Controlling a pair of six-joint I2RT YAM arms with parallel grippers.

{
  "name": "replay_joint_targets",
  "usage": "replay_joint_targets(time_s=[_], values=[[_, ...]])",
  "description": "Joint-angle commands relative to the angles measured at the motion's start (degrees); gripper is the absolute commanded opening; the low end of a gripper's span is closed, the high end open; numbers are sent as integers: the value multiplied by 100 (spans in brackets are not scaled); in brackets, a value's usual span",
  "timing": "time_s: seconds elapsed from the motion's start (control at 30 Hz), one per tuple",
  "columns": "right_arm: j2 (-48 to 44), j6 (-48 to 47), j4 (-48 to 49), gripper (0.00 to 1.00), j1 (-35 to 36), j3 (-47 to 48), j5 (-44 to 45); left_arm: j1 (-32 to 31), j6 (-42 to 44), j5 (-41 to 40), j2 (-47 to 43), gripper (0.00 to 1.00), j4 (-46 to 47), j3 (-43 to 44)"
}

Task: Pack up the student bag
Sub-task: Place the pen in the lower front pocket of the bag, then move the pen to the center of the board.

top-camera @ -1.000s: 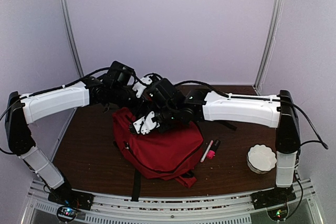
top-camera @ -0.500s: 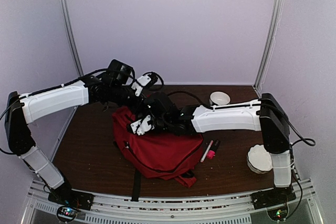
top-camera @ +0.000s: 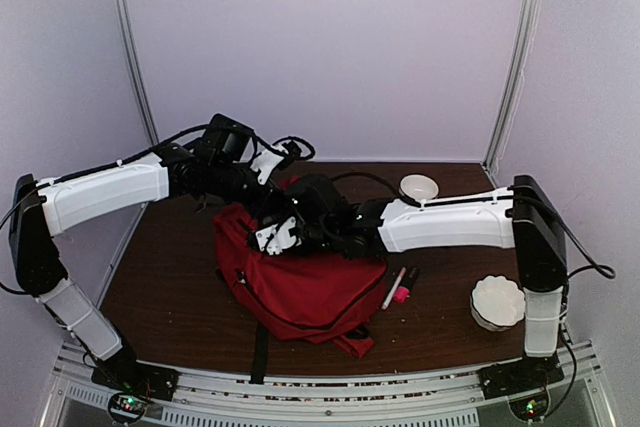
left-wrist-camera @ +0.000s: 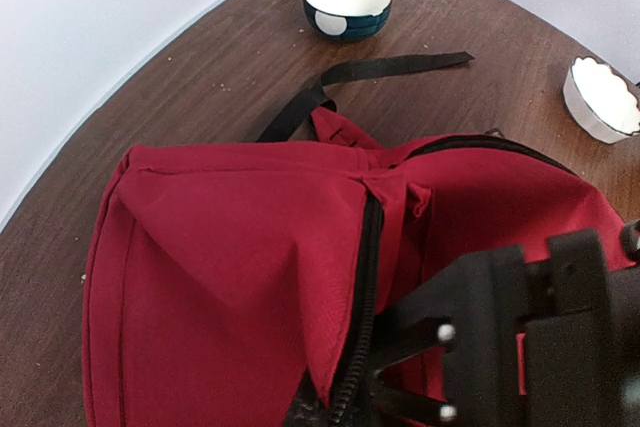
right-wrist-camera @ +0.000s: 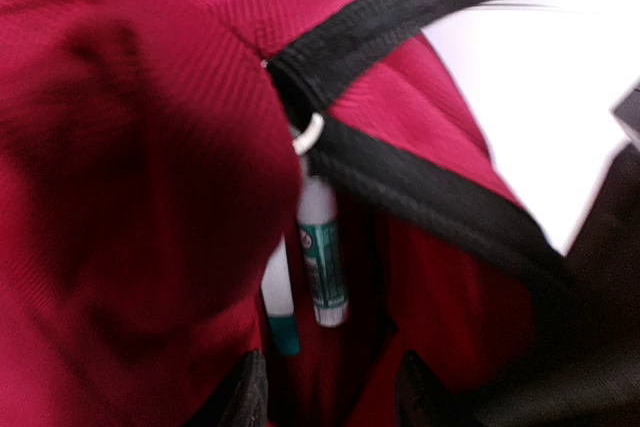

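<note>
The red student bag (top-camera: 305, 282) lies in the middle of the brown table (top-camera: 160, 277), its mouth held up toward the back. My left gripper (left-wrist-camera: 335, 415) is shut on the bag's fabric edge beside the black zip (left-wrist-camera: 368, 277). My right gripper (right-wrist-camera: 330, 402) stands open at the bag's mouth with nothing between its fingers. Just beyond it, two markers lie inside the bag: a green-labelled one (right-wrist-camera: 322, 247) and one with a teal cap (right-wrist-camera: 280, 312). In the top view the right gripper (top-camera: 272, 232) sits over the bag's upper left part.
A pink marker (top-camera: 401, 294), a white pen (top-camera: 392, 288) and a dark marker (top-camera: 412, 275) lie right of the bag. A white bowl (top-camera: 419, 187) sits at the back, a scalloped white bowl (top-camera: 498, 300) at the near right. A black strap (left-wrist-camera: 370, 71) trails in front of the bag.
My right gripper's jaws have opened and its arm has dropped lower over the bag's mouth, uncovering the back bowl. The left arm still holds the bag's edge in place.
</note>
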Motion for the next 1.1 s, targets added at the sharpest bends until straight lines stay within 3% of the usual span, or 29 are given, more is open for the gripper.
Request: replay_joint_targets(time_s=[0.0, 0.17, 0.43, 0.67, 0.8, 1.07], values=[[-775, 683, -782, 44, 101, -128, -274, -80, 60, 267, -192, 0, 335, 200], [-1446, 1383, -1821, 45, 236, -345, -776, -78, 18, 348, -155, 0, 361, 194], [-2499, 2515, -4159, 42, 213, -1013, -3137, -78, 5, 365, -187, 0, 361, 191], [-3779, 2548, -4929, 39, -27, -2385, -3030, -78, -3, 418, -183, 0, 362, 208], [-4230, 2162, -5299, 38, -315, -2927, -2474, -78, -3, 427, -204, 0, 361, 208], [-3959, 1322, -4951, 38, -1491, -3273, -2032, -78, -36, 451, -260, 0, 369, 197]])
